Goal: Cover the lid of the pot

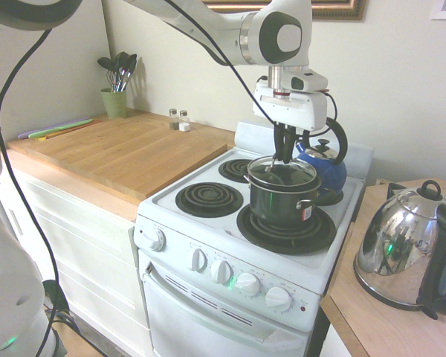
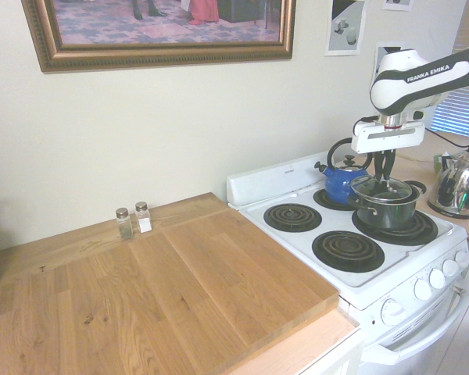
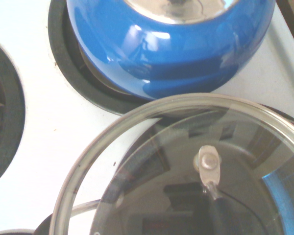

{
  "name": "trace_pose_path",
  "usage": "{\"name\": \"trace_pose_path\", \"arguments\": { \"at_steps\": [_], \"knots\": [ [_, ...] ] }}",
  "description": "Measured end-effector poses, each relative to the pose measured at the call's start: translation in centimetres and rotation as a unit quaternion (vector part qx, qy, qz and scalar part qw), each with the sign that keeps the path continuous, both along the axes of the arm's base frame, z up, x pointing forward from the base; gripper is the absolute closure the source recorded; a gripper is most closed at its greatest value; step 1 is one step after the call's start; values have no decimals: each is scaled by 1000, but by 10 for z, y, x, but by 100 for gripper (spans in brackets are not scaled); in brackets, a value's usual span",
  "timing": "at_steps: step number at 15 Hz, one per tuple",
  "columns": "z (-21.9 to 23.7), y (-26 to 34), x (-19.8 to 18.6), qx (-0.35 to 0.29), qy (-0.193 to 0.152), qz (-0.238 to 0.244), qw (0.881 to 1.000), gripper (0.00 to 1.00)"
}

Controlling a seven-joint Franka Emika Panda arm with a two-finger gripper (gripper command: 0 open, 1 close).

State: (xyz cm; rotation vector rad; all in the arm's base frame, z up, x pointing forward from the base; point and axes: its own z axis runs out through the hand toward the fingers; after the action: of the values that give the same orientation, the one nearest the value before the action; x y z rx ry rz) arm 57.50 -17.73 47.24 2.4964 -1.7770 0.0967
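Observation:
The dark pot point(image 1: 285, 202) stands on the front right burner of the white stove point(image 1: 208, 230). The glass lid point(image 1: 281, 172) with its silver rim lies at the pot's mouth, slightly tilted; I cannot tell whether it rests fully on the rim. My gripper point(image 1: 285, 154) hangs straight down over the lid's middle, shut on its knob. From the other side, the gripper point(image 2: 385, 169) stands above the lid point(image 2: 383, 188) and pot point(image 2: 388, 209). The wrist view shows the lid point(image 3: 152, 161) close up with its knob point(image 3: 208, 161), the dark pot beneath it.
A blue kettle point(image 1: 323, 165) sits on the back right burner, close behind the pot. A chrome electric kettle point(image 1: 405, 256) stands on the right counter. Left of the stove a wooden board point(image 1: 126, 152) holds two shakers point(image 1: 178, 119) and a utensil cup point(image 1: 115, 103).

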Motion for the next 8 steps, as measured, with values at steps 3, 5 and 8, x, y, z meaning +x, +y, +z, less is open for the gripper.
{"name": "trace_pose_path", "arguments": {
  "at_steps": [3,5,8],
  "knots": [
    [0,-9,-3,-4,3,-6,1000,100],
    [-2,-14,-6,-7,11,-8,1000,100],
    [-4,-11,-7,-11,20,-4,1000,100]
  ]
}}
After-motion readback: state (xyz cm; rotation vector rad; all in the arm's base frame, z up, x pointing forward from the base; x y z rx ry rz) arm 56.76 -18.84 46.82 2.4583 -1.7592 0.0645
